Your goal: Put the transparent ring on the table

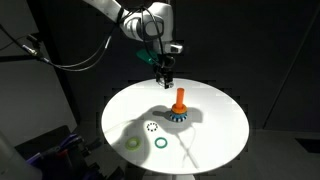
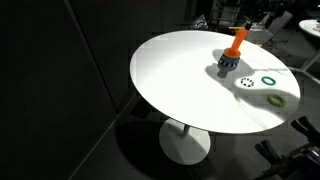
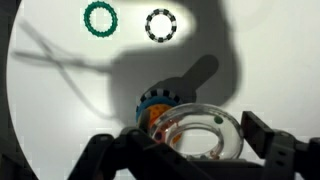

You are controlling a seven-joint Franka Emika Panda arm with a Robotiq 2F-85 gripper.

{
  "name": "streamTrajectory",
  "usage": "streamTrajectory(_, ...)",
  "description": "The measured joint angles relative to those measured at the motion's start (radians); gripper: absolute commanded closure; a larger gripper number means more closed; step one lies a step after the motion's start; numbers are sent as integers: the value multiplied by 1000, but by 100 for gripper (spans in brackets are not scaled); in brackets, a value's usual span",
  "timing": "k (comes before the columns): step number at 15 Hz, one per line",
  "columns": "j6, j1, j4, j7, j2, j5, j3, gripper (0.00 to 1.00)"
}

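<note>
In the wrist view my gripper [image 3: 195, 142] is shut on the transparent ring [image 3: 198, 112], which holds small coloured beads inside. It hangs above the orange peg [image 3: 152, 112], whose base carries a blue-and-black ring [image 3: 160, 97]. In an exterior view the gripper [image 1: 165, 70] hovers above and just behind the orange peg [image 1: 180, 100] on the round white table [image 1: 220, 130]. The peg [image 2: 237, 40] and table [image 2: 180, 80] also show in the other exterior view, where the gripper is hard to make out.
Three loose rings lie on the table in front of the peg: a black-and-white dotted one [image 1: 151, 127], a dark green one [image 1: 160, 142] and a yellow-green one [image 1: 133, 143]. The first two show in the wrist view [image 3: 161, 26], [image 3: 100, 18]. The surroundings are dark.
</note>
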Motion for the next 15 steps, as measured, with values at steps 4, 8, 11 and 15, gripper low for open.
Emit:
streamTrajectory(4,-5,0,-82,-35,-17,-5,1,35)
streamTrajectory(8,-2,0,-159,-63,-20,-31,1,35)
streamTrajectory(11,2,0,-214,-69,-22,-68,-1,35)
streamTrajectory(15,35,0,-288,-69,-22,-132,-5,35)
